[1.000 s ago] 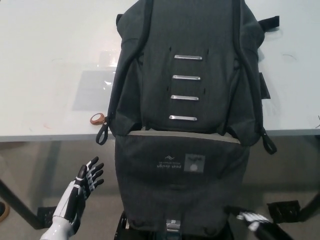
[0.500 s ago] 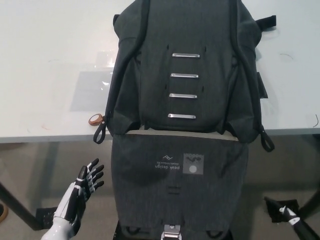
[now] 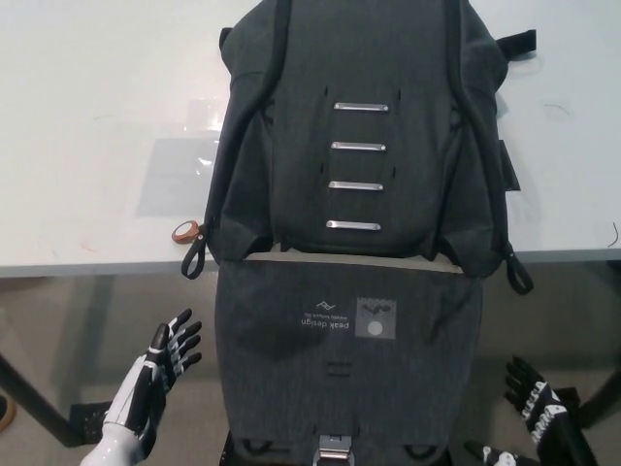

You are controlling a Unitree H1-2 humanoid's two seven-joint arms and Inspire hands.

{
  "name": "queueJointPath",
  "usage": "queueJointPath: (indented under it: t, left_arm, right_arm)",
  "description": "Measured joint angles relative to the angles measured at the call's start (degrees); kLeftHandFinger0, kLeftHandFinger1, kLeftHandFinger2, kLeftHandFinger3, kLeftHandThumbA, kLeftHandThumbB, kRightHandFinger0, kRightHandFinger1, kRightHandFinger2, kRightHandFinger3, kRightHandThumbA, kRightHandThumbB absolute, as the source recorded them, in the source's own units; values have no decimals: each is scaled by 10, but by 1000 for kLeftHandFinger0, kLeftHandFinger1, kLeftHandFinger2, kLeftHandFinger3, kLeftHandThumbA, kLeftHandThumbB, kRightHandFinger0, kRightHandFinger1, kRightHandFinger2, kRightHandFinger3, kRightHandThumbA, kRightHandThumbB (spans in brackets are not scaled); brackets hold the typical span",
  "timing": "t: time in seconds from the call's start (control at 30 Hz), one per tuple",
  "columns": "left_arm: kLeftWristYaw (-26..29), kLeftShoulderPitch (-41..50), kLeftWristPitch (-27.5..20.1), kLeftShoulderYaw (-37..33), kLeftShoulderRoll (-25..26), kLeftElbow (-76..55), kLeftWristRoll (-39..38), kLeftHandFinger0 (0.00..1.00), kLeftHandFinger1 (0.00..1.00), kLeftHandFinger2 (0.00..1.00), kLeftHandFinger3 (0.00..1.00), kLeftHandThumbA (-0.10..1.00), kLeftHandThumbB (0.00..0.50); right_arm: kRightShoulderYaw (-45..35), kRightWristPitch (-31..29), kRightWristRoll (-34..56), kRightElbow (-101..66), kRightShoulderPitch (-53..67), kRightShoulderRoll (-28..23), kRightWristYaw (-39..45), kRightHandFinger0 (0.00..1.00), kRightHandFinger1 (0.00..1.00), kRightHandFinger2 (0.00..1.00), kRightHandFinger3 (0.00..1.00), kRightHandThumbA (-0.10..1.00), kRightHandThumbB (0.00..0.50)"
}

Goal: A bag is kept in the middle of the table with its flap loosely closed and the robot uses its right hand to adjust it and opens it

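You see the counter (image 3: 87,146) carrying the bag (image 3: 364,116), which lies in the middle with its long axis running from the far edge toward you. The flap (image 3: 344,359) hangs over the near edge and points down to the floor, so it looks already open. The risk, I think, is that the hanging flap slowly drags the bag off the edge. Your right hand (image 3: 536,408) is low beside the flap, fingers spread and holding nothing. The left hand (image 3: 160,364) rests at lower left, fingers spread too.
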Motion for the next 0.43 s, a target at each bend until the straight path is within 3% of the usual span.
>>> queueJointPath:
  t: [0.13, 0.27, 0.37, 0.43]
  left_arm:
    - [0, 0, 0, 0, 0, -1, 0, 1000, 1000, 1000, 1000, 1000, 9]
    - [0, 0, 0, 0, 0, -1, 0, 1000, 1000, 1000, 1000, 1000, 9]
    - [0, 0, 0, 0, 0, -2, 0, 1000, 1000, 1000, 1000, 1000, 12]
    - [0, 1, 0, 0, 0, -3, 0, 1000, 1000, 1000, 1000, 1000, 13]
  right_arm:
    - [-15, -23, 30, 28, -15, 6, 12, 1000, 1000, 1000, 1000, 1000, 342]
    - [-18, -34, 41, 31, -17, 5, 16, 1000, 1000, 1000, 1000, 1000, 380]
    - [-18, -40, 42, 33, -17, 5, 18, 1000, 1000, 1000, 1000, 1000, 353]
    - [-18, -43, 42, 33, -17, 5, 19, 1000, 1000, 1000, 1000, 1000, 362]
